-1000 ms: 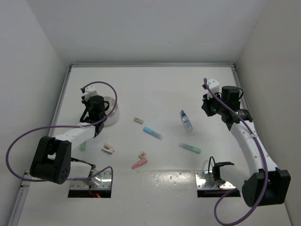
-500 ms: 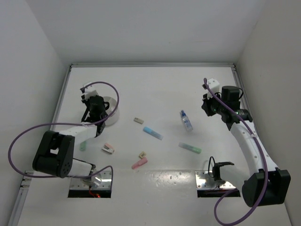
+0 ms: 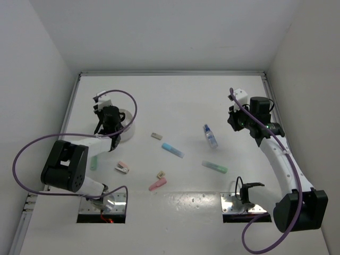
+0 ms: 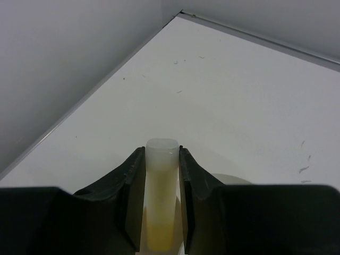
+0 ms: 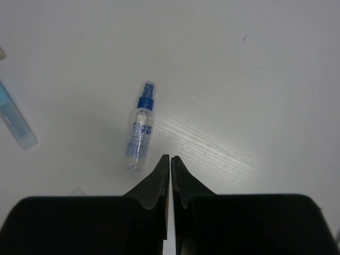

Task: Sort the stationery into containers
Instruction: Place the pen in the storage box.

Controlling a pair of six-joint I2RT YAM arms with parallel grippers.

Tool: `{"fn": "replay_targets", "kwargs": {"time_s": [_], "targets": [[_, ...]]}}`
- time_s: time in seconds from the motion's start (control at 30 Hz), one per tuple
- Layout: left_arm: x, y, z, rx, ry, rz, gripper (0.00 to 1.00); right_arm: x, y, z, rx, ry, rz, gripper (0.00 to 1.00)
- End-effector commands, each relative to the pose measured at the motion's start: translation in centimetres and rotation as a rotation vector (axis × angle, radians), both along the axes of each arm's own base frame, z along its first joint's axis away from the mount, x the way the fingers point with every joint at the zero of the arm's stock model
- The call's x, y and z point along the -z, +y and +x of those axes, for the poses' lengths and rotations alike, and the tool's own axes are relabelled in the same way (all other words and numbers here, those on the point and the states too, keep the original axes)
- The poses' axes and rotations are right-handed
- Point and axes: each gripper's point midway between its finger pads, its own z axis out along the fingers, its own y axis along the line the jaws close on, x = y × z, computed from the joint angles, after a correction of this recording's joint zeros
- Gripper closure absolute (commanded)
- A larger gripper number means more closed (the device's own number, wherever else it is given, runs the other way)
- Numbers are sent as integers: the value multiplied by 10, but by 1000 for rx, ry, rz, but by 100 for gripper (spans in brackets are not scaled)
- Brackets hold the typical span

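Eight loose pieces (image 3: 172, 150) outside bowl (image 3: 127, 118)

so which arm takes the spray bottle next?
Right. The right end effector is shut, empty, near the spray bottle; the left end effector holds a yellow stick by the white bowl.

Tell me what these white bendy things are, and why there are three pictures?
They are two robot arms, the left arm and the right arm, bolted to a white table. The big picture looks down from above; the other two come from cameras on the wrists. The left arm's jaws pinch a pale yellow stick by the white bowl. The right arm's jaws are shut and empty, near a blue-capped bottle. A light-blue stick, a green stick, a pink stick and tan blocks lie loose.
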Motion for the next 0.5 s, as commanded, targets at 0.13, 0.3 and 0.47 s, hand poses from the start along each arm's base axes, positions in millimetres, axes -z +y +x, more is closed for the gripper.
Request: {"fn": "replay_targets", "kwargs": {"time_s": [0.13,0.3,0.47], "targets": [[-17,3,8,-34,-65,-38,59,-5,0,7,0,-38,-7,97],[-22,2,8,-35,-70,-45,44,-5,0,7,0,-38,-7,97],[-45,5,-2,-48,-130,-83,41,-5,0,7,-6,-41,-13,97]]}}
